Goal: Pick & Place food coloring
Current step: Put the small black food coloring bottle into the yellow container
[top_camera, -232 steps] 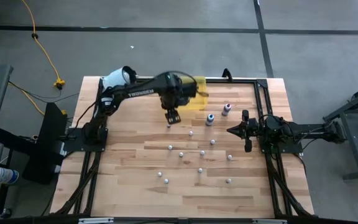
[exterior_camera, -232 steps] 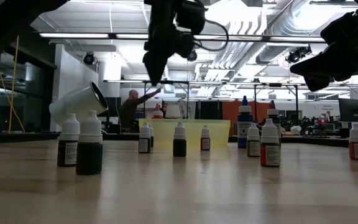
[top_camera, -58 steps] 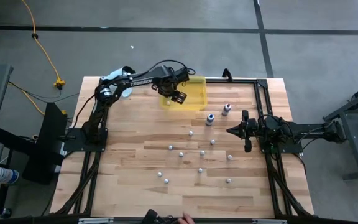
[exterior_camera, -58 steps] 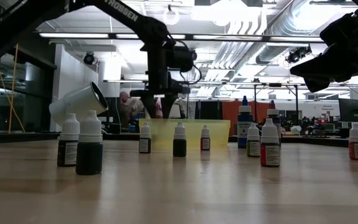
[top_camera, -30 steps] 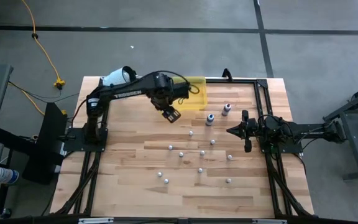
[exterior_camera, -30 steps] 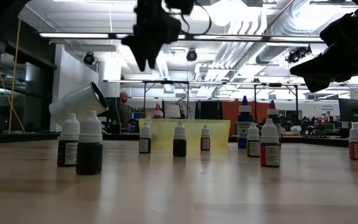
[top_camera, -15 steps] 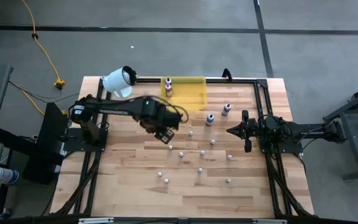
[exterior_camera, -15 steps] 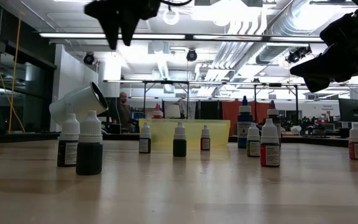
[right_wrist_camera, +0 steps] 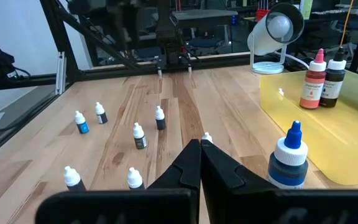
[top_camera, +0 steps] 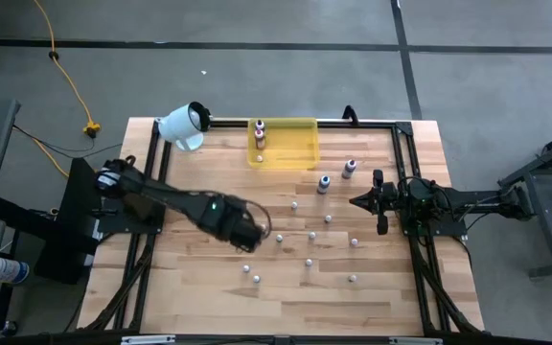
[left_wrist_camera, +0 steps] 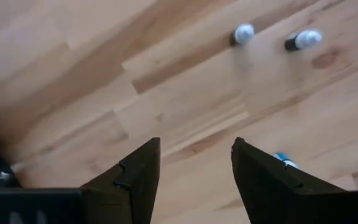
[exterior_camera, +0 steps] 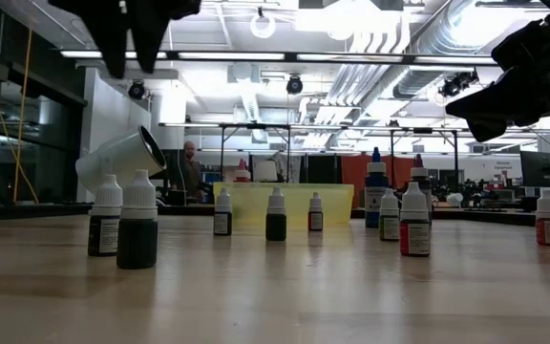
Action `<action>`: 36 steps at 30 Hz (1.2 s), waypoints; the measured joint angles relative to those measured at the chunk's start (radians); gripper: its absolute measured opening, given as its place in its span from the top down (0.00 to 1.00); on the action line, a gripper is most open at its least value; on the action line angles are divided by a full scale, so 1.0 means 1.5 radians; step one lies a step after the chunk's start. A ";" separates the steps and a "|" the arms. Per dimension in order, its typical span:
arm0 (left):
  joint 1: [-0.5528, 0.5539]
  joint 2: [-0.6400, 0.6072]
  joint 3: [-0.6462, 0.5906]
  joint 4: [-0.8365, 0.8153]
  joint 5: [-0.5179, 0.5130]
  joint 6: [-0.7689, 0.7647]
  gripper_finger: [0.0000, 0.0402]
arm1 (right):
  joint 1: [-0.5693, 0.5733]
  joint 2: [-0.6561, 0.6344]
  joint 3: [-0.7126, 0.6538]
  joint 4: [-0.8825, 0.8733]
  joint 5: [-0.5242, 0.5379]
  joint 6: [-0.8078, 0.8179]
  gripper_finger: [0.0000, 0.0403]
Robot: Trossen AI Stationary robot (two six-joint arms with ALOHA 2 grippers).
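Left claw (top_camera: 247, 241) moved from tray to mid-table, open, empty | yellow tray (top_camera: 300, 153): three bottles (top_camera: 259, 133) | right claw (top_camera: 356, 202) closed, empty

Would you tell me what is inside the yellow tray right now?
Two bottles stand upright in the yellow tray: a red bottle and a dark bottle beside it. A small white-capped bottle is in there too.

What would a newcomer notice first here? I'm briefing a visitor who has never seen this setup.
Probably the small food coloring bottles scattered upright across the middle of the wooden table. Next, the translucent yellow tray at the far edge, with three bottles in it. The left arm reaches over the scattered bottles, its tool open and empty, while the right tool waits shut at the right side.
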 joint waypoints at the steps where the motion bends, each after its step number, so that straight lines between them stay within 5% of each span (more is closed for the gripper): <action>1: -0.011 0.000 -0.012 0.008 -0.002 -0.021 0.54 | 0.000 0.000 0.000 0.000 0.000 0.000 1.00; 13: -0.104 0.010 -0.153 0.308 -0.040 -0.180 0.54 | 0.000 0.000 0.000 0.000 0.000 0.000 1.00; 36: -0.070 0.101 -0.158 0.403 0.087 -0.280 0.54 | 0.000 0.001 0.000 -0.001 0.000 0.000 1.00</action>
